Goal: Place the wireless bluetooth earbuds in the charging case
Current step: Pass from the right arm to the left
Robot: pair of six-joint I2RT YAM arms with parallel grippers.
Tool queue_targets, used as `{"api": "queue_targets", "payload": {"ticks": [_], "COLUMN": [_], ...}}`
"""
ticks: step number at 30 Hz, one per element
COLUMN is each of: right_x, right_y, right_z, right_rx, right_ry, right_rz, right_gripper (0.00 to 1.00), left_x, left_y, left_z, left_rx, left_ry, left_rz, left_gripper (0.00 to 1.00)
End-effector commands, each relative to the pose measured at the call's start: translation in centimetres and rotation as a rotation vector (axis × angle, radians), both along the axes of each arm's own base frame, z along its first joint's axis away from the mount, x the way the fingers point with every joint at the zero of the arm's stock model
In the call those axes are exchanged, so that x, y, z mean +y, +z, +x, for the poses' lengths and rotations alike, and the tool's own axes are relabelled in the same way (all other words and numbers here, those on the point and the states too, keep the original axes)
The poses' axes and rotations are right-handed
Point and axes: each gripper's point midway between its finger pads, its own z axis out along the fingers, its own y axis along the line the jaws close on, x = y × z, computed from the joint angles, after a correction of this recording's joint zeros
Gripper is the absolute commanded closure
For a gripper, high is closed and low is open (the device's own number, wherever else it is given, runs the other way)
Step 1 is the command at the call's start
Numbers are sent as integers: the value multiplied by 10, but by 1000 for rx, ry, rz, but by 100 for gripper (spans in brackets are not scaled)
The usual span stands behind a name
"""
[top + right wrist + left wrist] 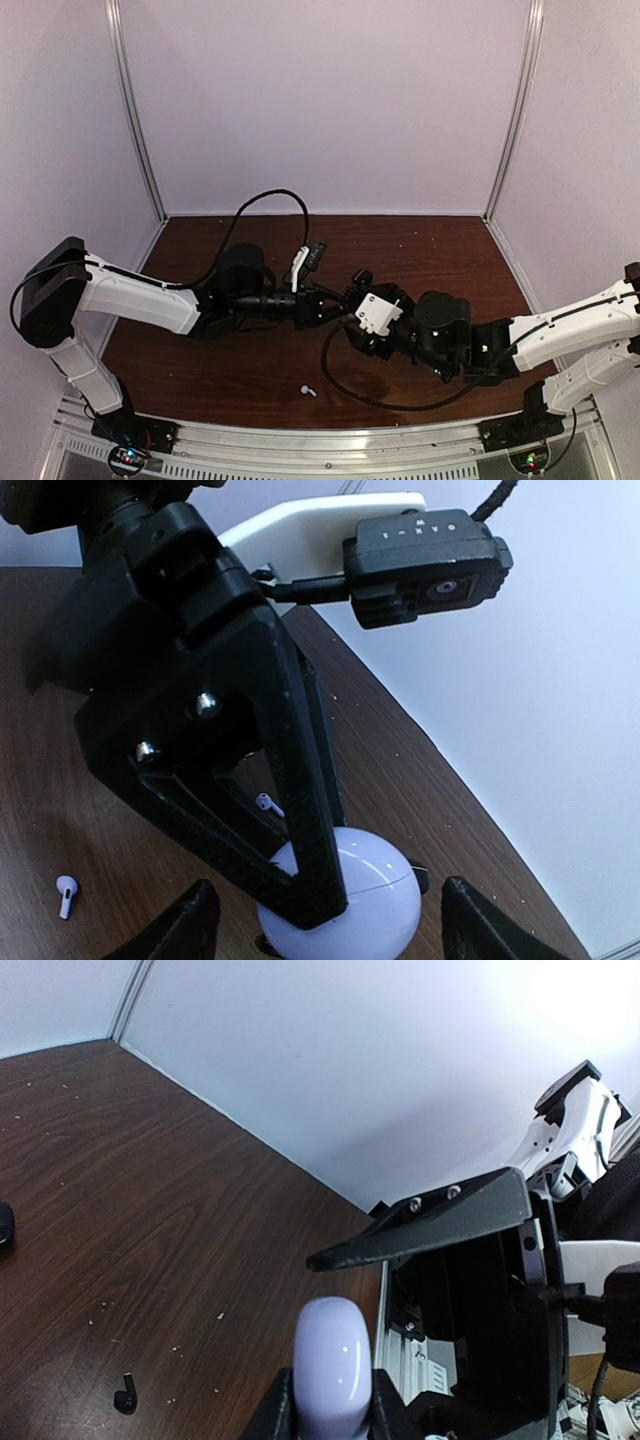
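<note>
Left gripper [333,1415] pinches charging case [332,1360] at table [200,370] centre, right gripper [335,922] spread around it.

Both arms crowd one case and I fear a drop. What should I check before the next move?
1. Left end effector clamped on the pale lavender rounded plastic case: ok.
2. Right end effector open, fingers either side of that case: ok.
3. Case lid open: not ok, it looks shut.
4. Two tiny pale stemmed earbuds inside: not ok, both lie on the brown wooden table.
5. Tiny black stemmed earbud stowed: not ok, on the table.
</note>
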Motion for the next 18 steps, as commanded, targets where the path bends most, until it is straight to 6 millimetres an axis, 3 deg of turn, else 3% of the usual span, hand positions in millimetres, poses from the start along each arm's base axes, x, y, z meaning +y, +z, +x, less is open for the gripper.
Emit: {"api": "queue_targets", "payload": {"ticks": [1,5,14,18], "right_x": [-3,-9,-46,-37], "right_y": [-3,1,52,61], "right_z": [-7,-20,-41,-58], "right_rx": [40,108,139,166], "right_ry": [23,78,147,253], "right_rz": [24,61,411,367], "right_gripper": [15,0,0,0], "left_x": [3,11,35,45], "left_y": [27,33,49,53], "left_z": [3,2,-19,-32], "left_rx": [-104,-183,-400,-493], "left_ry": [24,20,-36,-90], "left_rz": [-32,25,44,63], "left_gripper": [92,92,91,90]}}
